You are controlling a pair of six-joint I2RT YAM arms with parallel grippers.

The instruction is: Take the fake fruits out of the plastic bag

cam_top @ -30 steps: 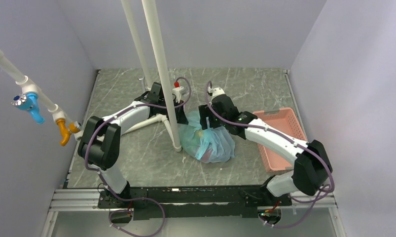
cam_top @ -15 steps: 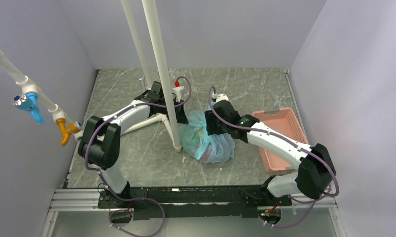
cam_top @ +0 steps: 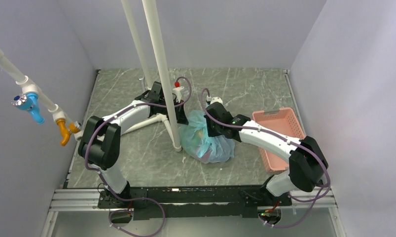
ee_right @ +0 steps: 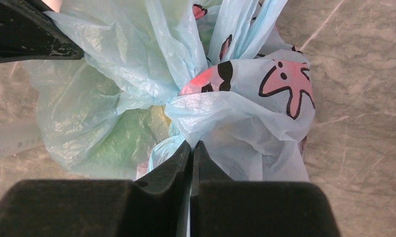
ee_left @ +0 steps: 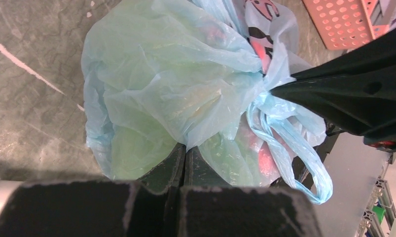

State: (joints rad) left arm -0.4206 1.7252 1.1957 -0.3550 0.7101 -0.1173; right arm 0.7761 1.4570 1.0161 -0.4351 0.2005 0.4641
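Plastic bag (cam_top: 208, 140): thin, crinkly translucent blue-green film w/ pink-and-black starfish print, bunched into a lumpy mound on the grey marble-look table (cam_top: 136, 163), just right of the white pole (cam_top: 163, 74) base. Pink perforated tray (cam_top: 279, 138), rectangular, well right of pole. L gripper (ee_left: 184, 150) closed tight, pinching bag film on pole side. R gripper (ee_right: 191, 147) closed on gathered film, further from pole. Fake fruits (ee_right: 119, 136) inside bag: green/red/yellow rounded blurs thru film.

Inside plastic bag (ee_left: 161, 64), fake fruits (ee_left: 134, 150) mere blurs
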